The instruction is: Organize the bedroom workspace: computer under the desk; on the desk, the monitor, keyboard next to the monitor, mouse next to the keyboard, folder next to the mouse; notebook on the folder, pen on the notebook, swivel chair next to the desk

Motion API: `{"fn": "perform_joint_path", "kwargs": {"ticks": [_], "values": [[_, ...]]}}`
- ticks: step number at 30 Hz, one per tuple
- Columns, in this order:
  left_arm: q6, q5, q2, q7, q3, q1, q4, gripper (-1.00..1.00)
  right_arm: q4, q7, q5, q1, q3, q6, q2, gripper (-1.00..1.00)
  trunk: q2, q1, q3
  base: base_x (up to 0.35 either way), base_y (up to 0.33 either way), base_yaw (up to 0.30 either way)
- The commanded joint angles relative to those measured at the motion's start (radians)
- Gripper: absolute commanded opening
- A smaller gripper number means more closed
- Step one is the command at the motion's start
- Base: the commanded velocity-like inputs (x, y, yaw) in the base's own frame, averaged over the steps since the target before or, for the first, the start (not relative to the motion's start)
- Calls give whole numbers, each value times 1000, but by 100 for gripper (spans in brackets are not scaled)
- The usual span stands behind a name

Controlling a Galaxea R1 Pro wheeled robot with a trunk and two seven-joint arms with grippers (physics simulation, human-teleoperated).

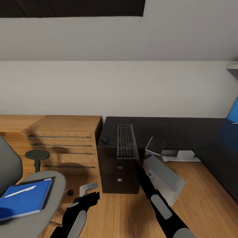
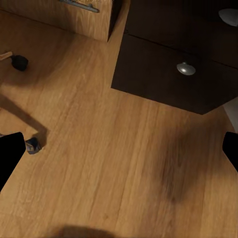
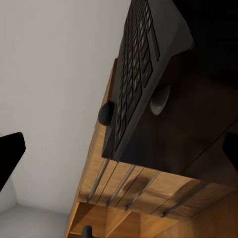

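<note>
1. Keyboard [image 1: 127, 141] lies on the dark drawer cabinet [image 1: 119, 172] at frame centre, its near end hanging over the front edge; mouse [image 1: 104, 140] sits just left of it
2. Blue folder [image 1: 24, 198] is on the swivel chair [image 1: 49, 195] seat, lower left
3. Computer [image 1: 165, 177] leans tilted, right of the cabinet
4. Left gripper [image 2: 119, 148] has its fingers wide apart over the wood floor [image 2: 109, 163]
5. Right gripper [image 3: 119, 148] also spread, near the keyboard

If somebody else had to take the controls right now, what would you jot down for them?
Left pincer: open, empty, low over the floor.
Right pincer: open, empty, near the keyboard.
Keyboard and mouse lie on the dark drawer cabinet, keyboard overhanging its front.
Folder is on the swivel chair, a white pen-like stick on it.
Computer stands on the floor by the desk.
Left: practically everything.
</note>
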Motion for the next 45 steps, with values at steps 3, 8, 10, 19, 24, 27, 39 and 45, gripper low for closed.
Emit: {"fn": "perform_joint_path", "kwargs": {"ticks": [3,8,10,19,24,27,39,45], "values": [[1,12,0,10,-1,-1,-1,100,2,3,-10,-1,4,-3,-1,100,0,0,-1,67,0,0],[1,12,0,10,-1,-1,-1,100,2,3,-10,-1,5,-2,-1,100,0,0,-1,18,0,0],[1,12,0,10,-1,-1,-1,100,2,3,-10,-1,5,-2,-1,100,0,0,-1,95,48,0],[1,12,-2,11,-8,-1,-7,100,2,2,-10,-1,4,-2,-1,100,-7,4,-4,91,31,0],[0,11,-2,12,-14,-1,-10,100,2,4,-11,-1,3,-2,-1,100,-42,23,-20,4,1,0],[0,10,-3,12,-14,-1,-10,100,2,8,-12,-1,2,-2,-1,100,-63,35,-29,0,0,0],[0,12,-1,12,-15,-1,-9,100,1,9,-12,-1,0,1,-3,100,-112,61,-51,0,0,0],[1,13,2,12,-14,-1,-8,100,0,9,-11,-1,24,10,-2,100,-112,61,-51,0,0,0]]}}
